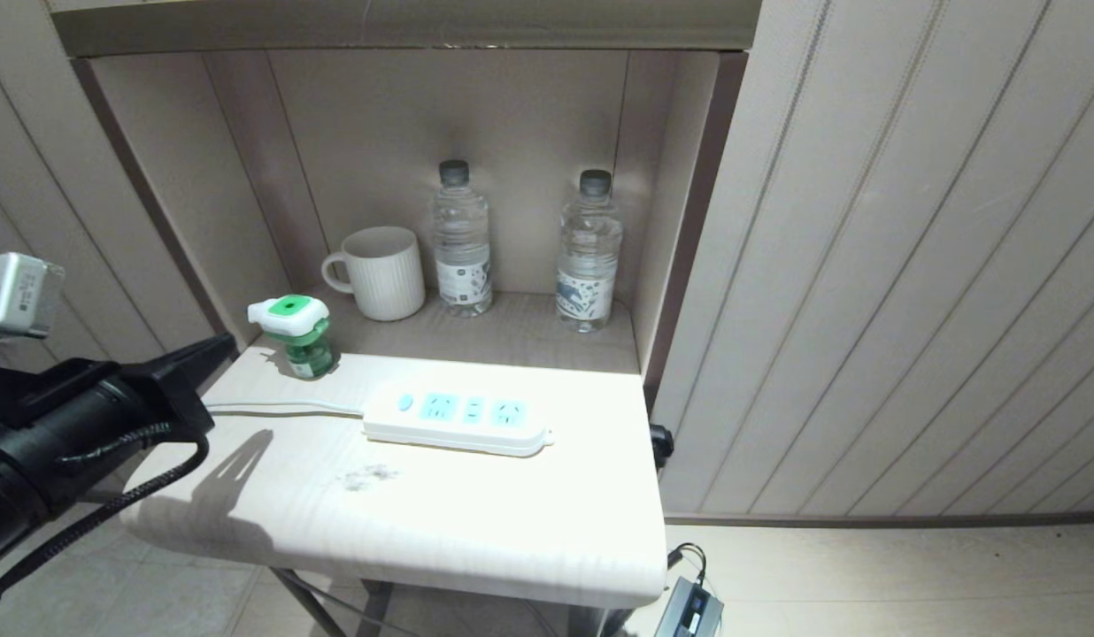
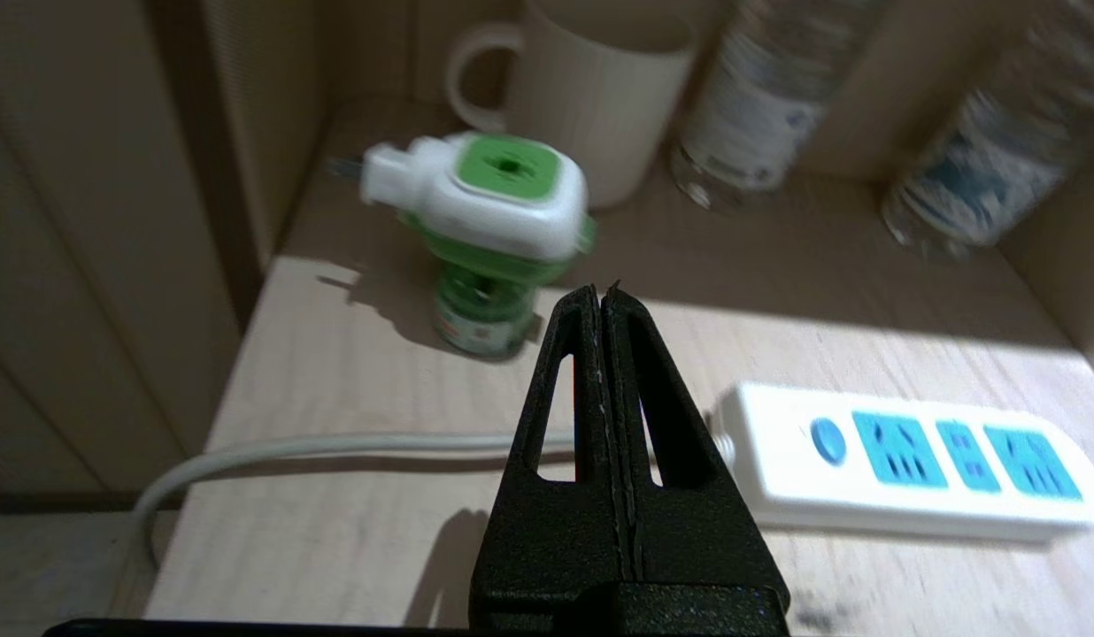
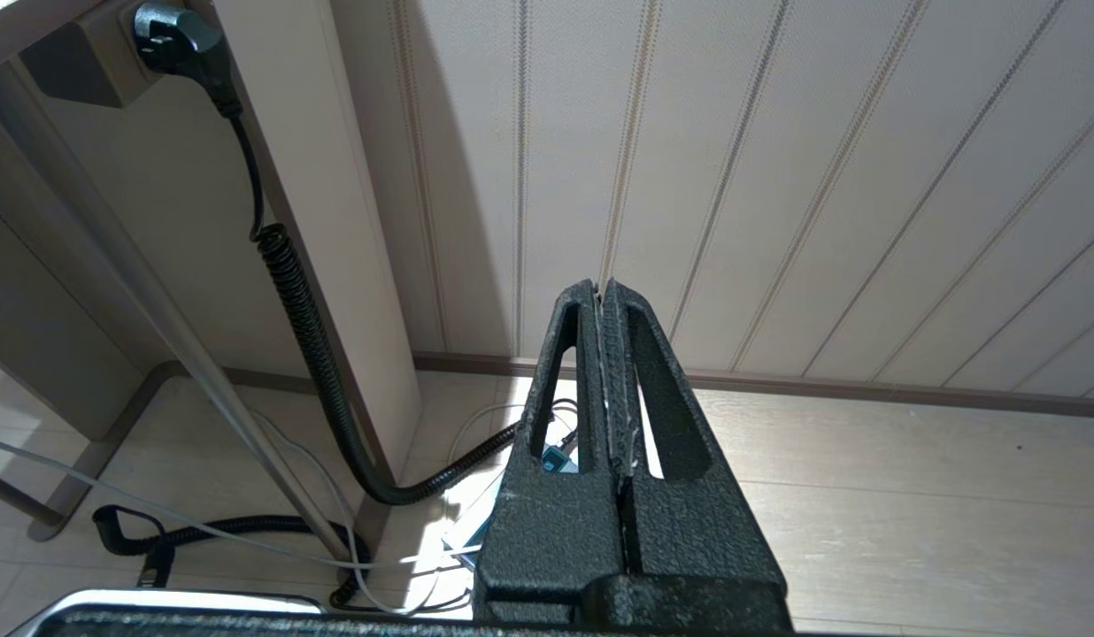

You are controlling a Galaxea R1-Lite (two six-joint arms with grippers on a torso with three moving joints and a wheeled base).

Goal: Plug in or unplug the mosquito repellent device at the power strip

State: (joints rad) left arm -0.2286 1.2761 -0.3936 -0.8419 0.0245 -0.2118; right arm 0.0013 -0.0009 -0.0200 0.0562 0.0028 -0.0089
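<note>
In the head view the mosquito repellent device [image 1: 301, 338] stands upright at the table's [image 1: 476, 531] back left corner, unplugged, its plug stub pointing left; the power strip [image 1: 458, 419] lies lengthwise left to right, with a mug [image 1: 381, 272] and two water bottles [image 1: 463, 239] behind. In the left wrist view the left gripper [image 2: 602, 296], jaws pressed together and empty, hovers just short of the device, above the strip's cord [image 2: 335, 447]. In the right wrist view the right gripper [image 3: 602, 292], likewise closed on nothing, hangs low beside the table facing a panelled wall [image 3: 777, 177].
</note>
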